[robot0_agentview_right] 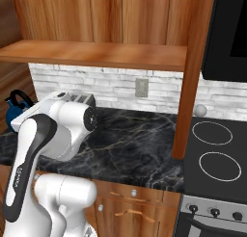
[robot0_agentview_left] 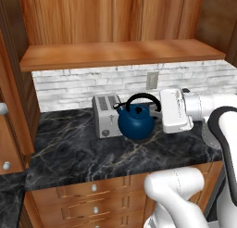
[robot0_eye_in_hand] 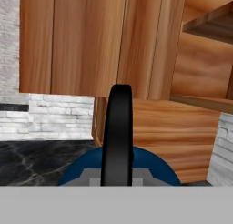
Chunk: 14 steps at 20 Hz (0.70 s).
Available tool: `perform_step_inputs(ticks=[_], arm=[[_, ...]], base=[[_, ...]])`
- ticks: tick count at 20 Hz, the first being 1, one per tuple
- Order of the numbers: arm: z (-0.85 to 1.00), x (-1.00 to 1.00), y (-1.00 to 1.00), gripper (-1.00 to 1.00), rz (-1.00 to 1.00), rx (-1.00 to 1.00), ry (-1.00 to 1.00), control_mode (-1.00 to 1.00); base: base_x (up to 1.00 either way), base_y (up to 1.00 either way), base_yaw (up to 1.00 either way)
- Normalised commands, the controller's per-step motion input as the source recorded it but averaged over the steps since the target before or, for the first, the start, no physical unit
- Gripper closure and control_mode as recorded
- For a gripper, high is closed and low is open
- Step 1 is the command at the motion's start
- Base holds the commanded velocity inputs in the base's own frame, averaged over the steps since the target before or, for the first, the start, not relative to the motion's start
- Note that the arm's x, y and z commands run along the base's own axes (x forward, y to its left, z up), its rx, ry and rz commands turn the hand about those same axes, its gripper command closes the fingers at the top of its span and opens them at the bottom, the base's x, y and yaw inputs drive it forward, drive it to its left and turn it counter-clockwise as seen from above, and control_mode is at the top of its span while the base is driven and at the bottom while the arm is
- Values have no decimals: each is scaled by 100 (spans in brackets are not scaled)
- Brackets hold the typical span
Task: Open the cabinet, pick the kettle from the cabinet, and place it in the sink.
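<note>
The dark-blue kettle (robot0_agentview_left: 136, 121) hangs low over the black marble counter (robot0_agentview_left: 92, 153), right beside the silver toaster (robot0_agentview_left: 105, 115); I cannot tell whether its base touches the counter. My gripper (robot0_agentview_left: 156, 108) reaches in level from the right and is shut on the kettle's black arched handle (robot0_eye_in_hand: 117, 132). In the hand view the handle runs up between the fingertips, with the blue body (robot0_eye_in_hand: 150, 166) below. From the right base view the kettle (robot0_agentview_right: 16, 108) peeks out at the far left behind my arm. The cabinet (robot0_agentview_left: 115, 53) above stands open, its shelf bare. The sink is out of view.
An open cabinet door (robot0_agentview_left: 10, 129) with round knobs stands at the left. Another door edge (robot0_agentview_right: 192, 67) hangs upright at the right, beside a black stove top (robot0_agentview_right: 212, 154). Drawers (robot0_agentview_left: 95, 187) run below the counter. A white brick backsplash with an outlet (robot0_agentview_left: 152, 79) is behind.
</note>
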Motion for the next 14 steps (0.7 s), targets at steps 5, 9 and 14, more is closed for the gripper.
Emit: perform_step_inputs(ticks=[5, 9, 14], arm=[[0, 0, 0, 100, 0, 0, 0, 100], [0, 0, 0, 100, 0, 0, 0, 100], [0, 0, 0, 100, 0, 0, 0, 100]], base=[[-45, 0, 0], [-47, 0, 0], [-41, 0, 0]])
